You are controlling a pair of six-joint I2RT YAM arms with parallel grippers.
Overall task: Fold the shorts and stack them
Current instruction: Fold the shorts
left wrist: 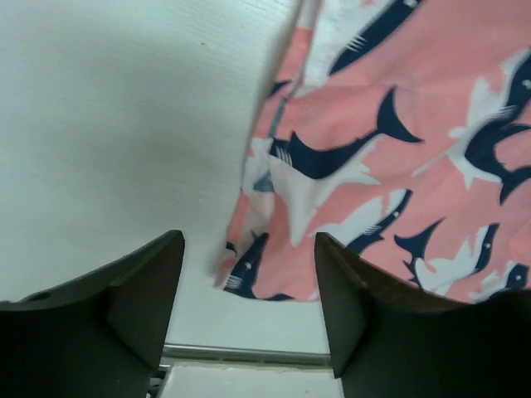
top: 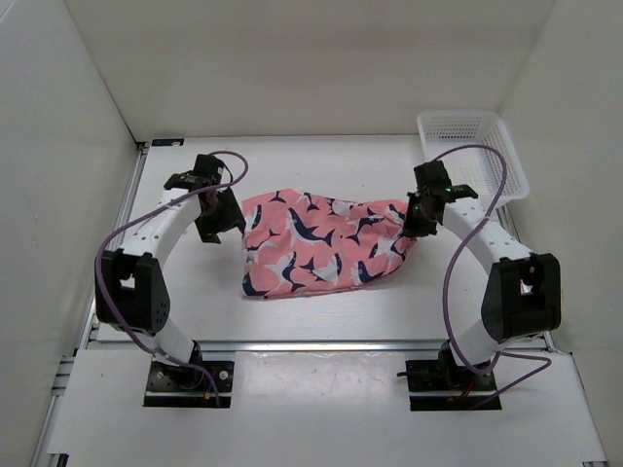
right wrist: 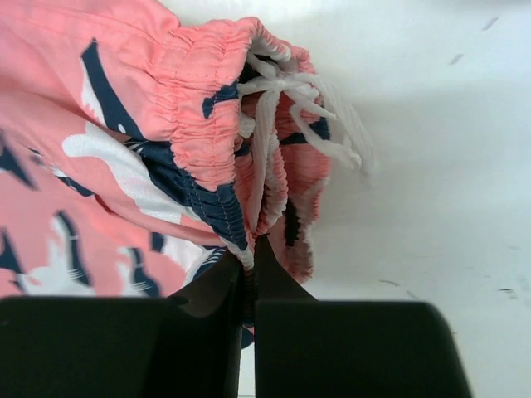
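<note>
The salmon-pink shorts (top: 321, 243) with navy-and-white sharks lie bunched on the white table between the two arms. My right gripper (top: 413, 222) is shut on the gathered elastic waistband (right wrist: 249, 249) at the shorts' right end, beside the white drawstring (right wrist: 290, 99). My left gripper (top: 216, 216) hovers open just off the shorts' left edge. In the left wrist view its gripper (left wrist: 249, 286) has only the table and a lower corner of the shorts (left wrist: 373, 166) between its fingers, which touch nothing.
A white mesh basket (top: 474, 151) stands at the back right, near the right arm. White walls close in the table on three sides. A metal rail (top: 311, 342) runs along the table's near edge.
</note>
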